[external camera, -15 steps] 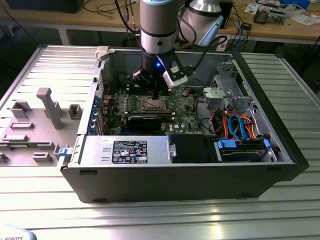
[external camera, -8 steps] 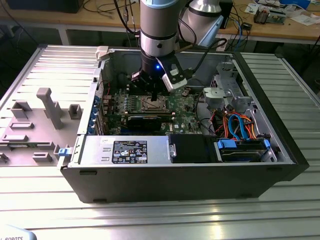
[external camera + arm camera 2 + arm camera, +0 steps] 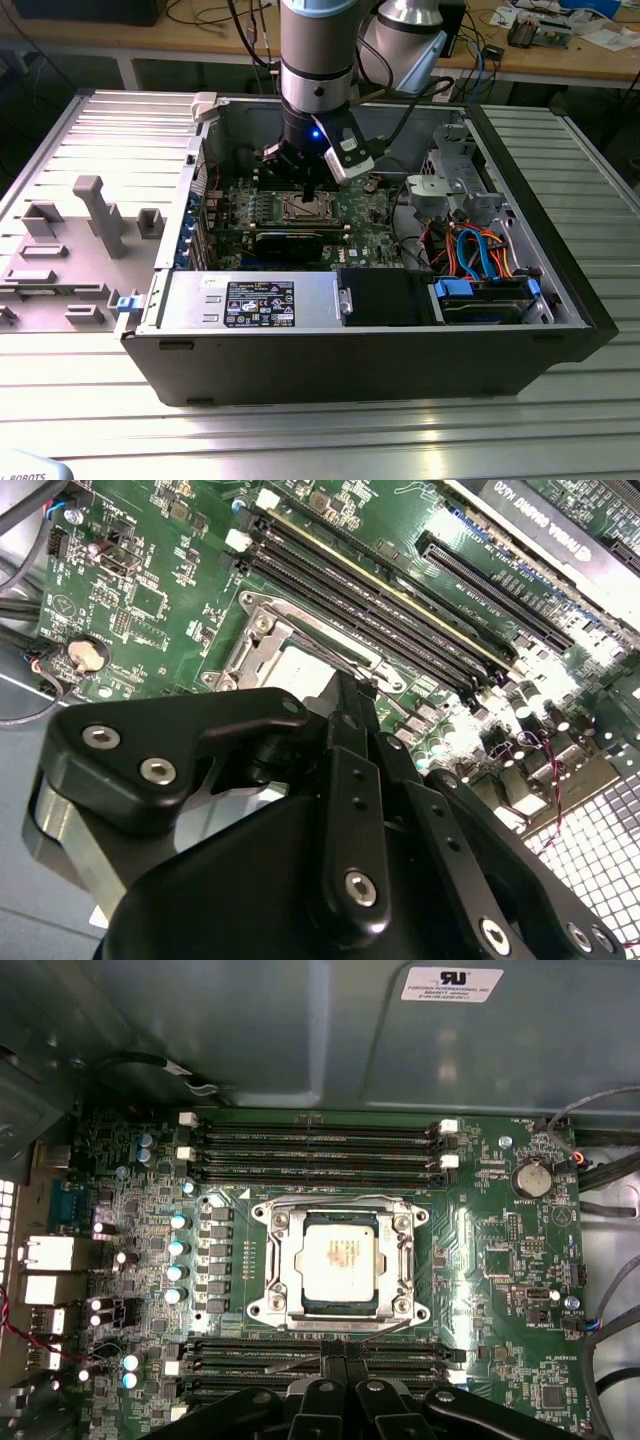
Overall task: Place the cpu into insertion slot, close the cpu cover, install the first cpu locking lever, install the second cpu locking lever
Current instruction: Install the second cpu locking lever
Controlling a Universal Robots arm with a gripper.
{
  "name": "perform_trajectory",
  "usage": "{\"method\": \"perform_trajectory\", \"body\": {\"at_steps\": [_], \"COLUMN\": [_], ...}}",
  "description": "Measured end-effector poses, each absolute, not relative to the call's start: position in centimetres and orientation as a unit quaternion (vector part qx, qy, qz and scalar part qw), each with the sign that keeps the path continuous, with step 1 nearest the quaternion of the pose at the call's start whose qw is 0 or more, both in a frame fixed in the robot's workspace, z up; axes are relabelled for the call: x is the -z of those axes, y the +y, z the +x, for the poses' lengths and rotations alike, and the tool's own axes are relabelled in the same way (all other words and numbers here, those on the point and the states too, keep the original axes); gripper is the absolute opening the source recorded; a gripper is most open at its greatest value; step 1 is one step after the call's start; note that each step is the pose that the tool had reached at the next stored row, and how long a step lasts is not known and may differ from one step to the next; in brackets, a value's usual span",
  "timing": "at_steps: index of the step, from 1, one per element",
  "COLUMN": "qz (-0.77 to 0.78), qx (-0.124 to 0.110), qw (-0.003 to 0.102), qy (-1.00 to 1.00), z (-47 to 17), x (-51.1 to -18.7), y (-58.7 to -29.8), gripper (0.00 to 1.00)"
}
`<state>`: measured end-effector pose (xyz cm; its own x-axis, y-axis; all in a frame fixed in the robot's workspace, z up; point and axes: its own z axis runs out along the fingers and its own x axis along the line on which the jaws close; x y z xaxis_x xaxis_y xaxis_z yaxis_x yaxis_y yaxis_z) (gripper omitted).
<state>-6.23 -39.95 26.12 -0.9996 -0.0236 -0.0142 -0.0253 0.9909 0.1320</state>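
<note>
The cpu [image 3: 340,1260] lies seated in the slot [image 3: 262,1260] at the middle of the green board [image 3: 500,1250], and the cover [image 3: 400,1260] looks shut over it, so I judge the levers are the step in hand, needing a fine push on thin wire. The gripper [image 3: 343,1362] hovers just beside the socket, its jaws drawn narrow and empty. Labels on the case [image 3: 400,375] are too small to read.

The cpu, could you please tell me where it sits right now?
In the first wrist view, the cpu lies in the insertion slot, between two banks of memory slots.
</note>
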Motion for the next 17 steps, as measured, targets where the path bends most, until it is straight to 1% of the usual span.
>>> {"method": "perform_trajectory", "body": {"at_steps": [3,6,11,17], "qz": [-0.012,-0.012,-0.011,-0.011], "qx": [-0.066,-0.067,-0.068,-0.073], "qw": [0.006,-0.002,-0.010,-0.012], "qy": [0.998,0.998,0.998,0.997], "z": [-6.2,-6.2,-6.5,-7.2], "x": [-26.1,-26.0,-25.7,-25.1], "y": [-40.0,-40.4,-41.0,-41.0], "gripper": [0.11,0.11,0.11,0.11]}}
